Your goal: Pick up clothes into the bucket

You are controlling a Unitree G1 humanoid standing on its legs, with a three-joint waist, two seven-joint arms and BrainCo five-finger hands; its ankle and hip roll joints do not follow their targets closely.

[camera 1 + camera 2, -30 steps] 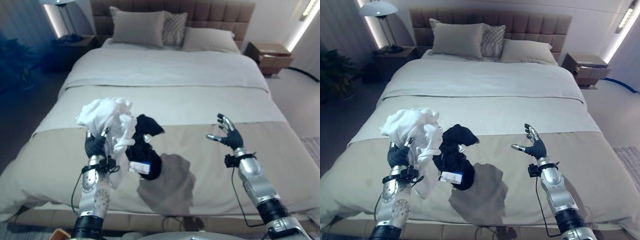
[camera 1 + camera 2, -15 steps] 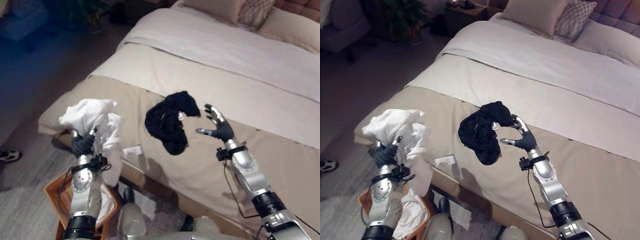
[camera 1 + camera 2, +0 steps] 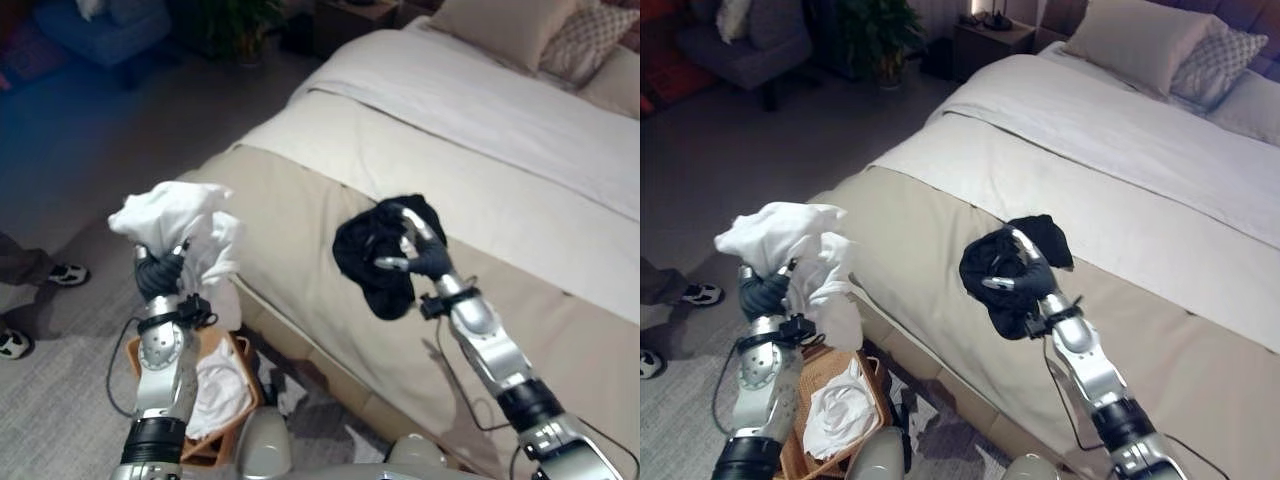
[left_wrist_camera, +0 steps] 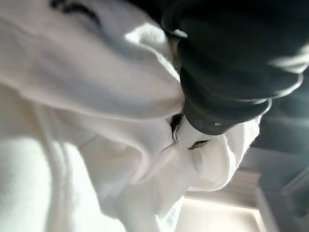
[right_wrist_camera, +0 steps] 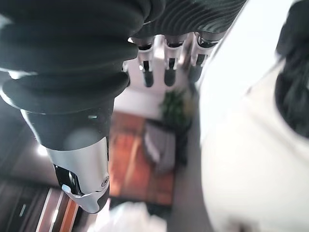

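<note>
Left hand [image 3: 160, 275], fingers clenched on the white garment [image 3: 180, 230], held it above the wicker basket [image 3: 810, 385]; release belonged squarely over the opening. Right hand [image 3: 1025, 280], fingers relaxed, hovered over the black garment [image 3: 380, 255] on the bed [image 3: 520, 140].

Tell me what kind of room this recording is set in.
A bedroom, most likely: a made bed with pillows, a nightstand by its head, and a laundry basket on the floor beside it.

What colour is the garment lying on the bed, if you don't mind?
The garment on the bed is black; the right eye view shows it best.
</note>
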